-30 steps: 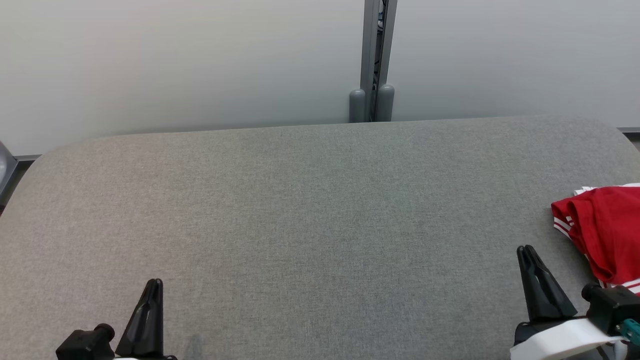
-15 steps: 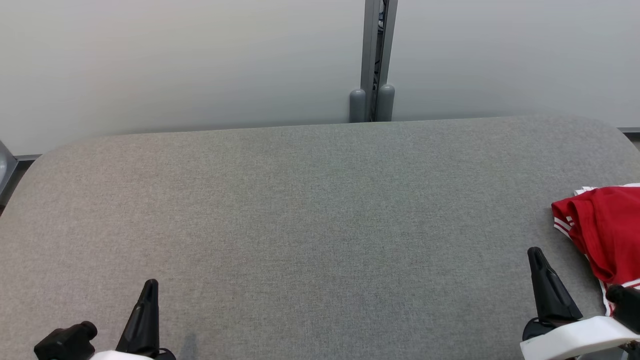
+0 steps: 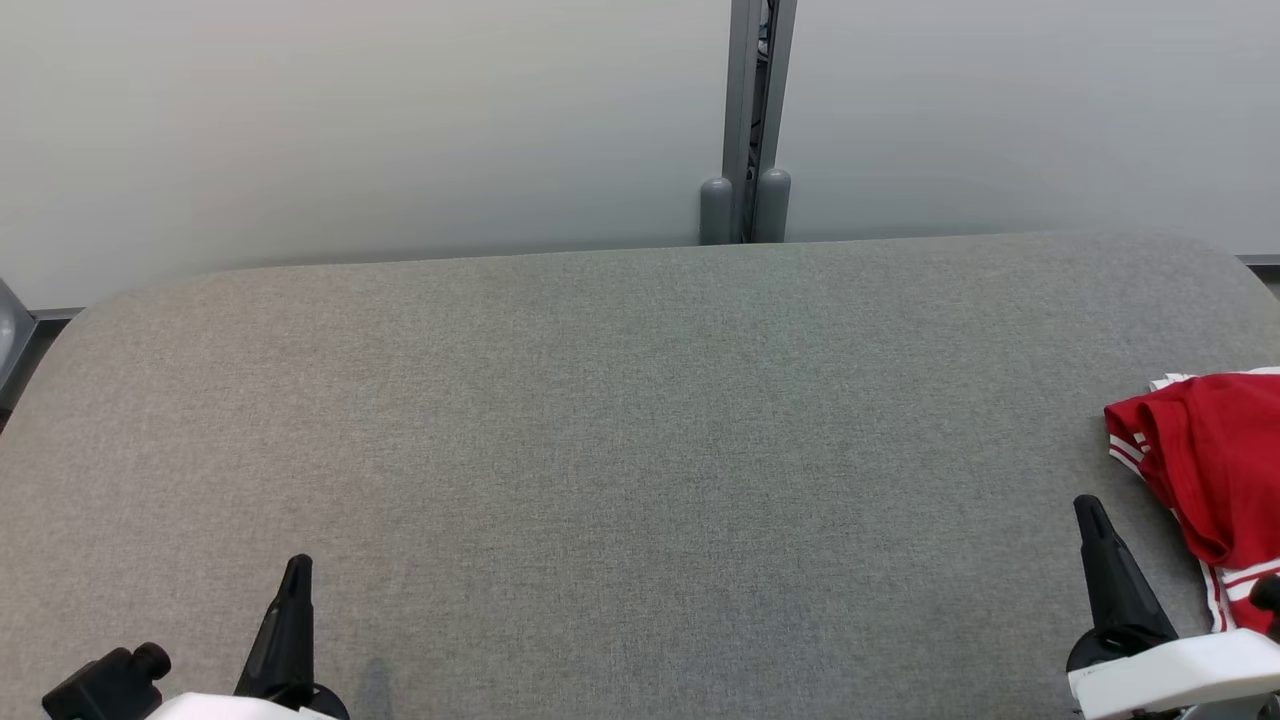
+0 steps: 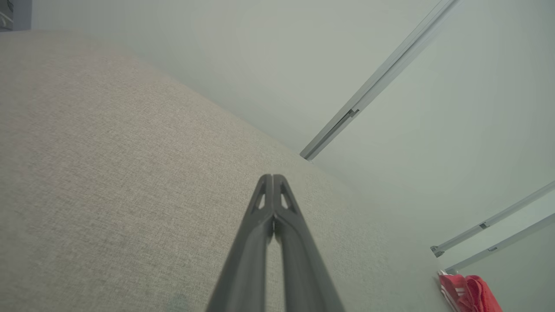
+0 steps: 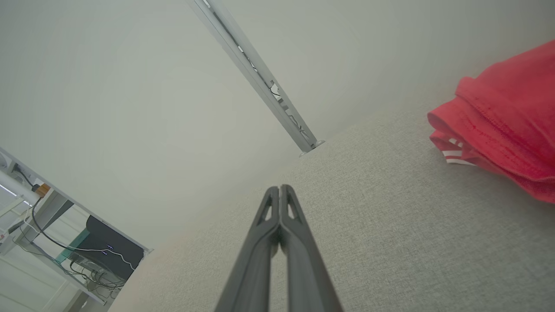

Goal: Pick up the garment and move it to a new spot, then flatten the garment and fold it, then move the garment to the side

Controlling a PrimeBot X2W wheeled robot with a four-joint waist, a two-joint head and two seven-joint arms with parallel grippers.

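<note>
Both grippers closed, low and well apart.
Left gripper sits lower left and right gripper lower right in the head view. Each pair of dark fingers is pressed tip to tip, pointing forward, tips leaning slightly inward. White right wrist sits behind its gripper.

Grey fabric table before pale partition wall

The garment is red with thin white stripes along its hems. It lies in a layered bundle, its folds rolled over one another. It rests on the grey cloth-covered table at the right-hand edge, partly cut off in the head view. It may be a shirt or shorts, hard to tell.
</note>
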